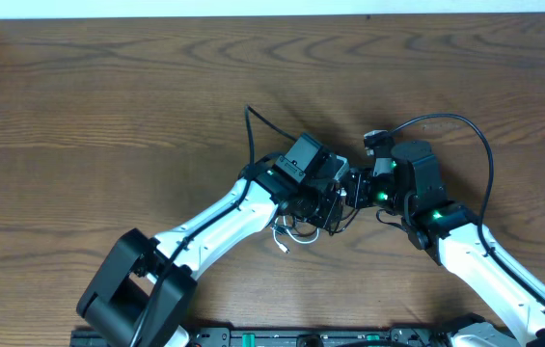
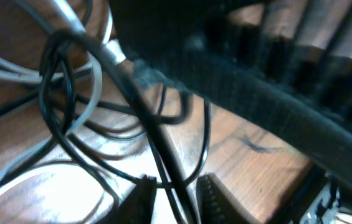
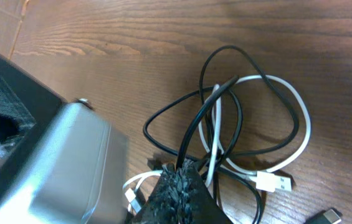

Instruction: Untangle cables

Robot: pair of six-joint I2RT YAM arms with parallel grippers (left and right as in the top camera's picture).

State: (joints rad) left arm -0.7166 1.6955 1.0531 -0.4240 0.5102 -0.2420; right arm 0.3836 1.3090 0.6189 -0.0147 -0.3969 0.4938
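Note:
The white cable (image 3: 300, 124) and the black cable (image 3: 225, 56) lie tangled in crossing loops on the wooden table. The white USB plug (image 3: 274, 182) lies at the right of the heap. My right gripper (image 3: 185, 171) is shut on a strand of the black cable at the near edge of the tangle. My left gripper (image 2: 176, 199) has its fingers apart, with a strand of the black cable (image 2: 163, 155) running between them and white loops (image 2: 88, 93) beyond. In the overhead view both grippers (image 1: 328, 207) (image 1: 352, 186) meet over the heap, and only a bit of white cable (image 1: 286, 234) shows.
The grey body of the left gripper (image 3: 63, 168) fills the left of the right wrist view, close to the tangle. Thicker black arm wires (image 1: 465, 125) arc above the right arm. A dark plug end (image 3: 328, 216) lies at the lower right.

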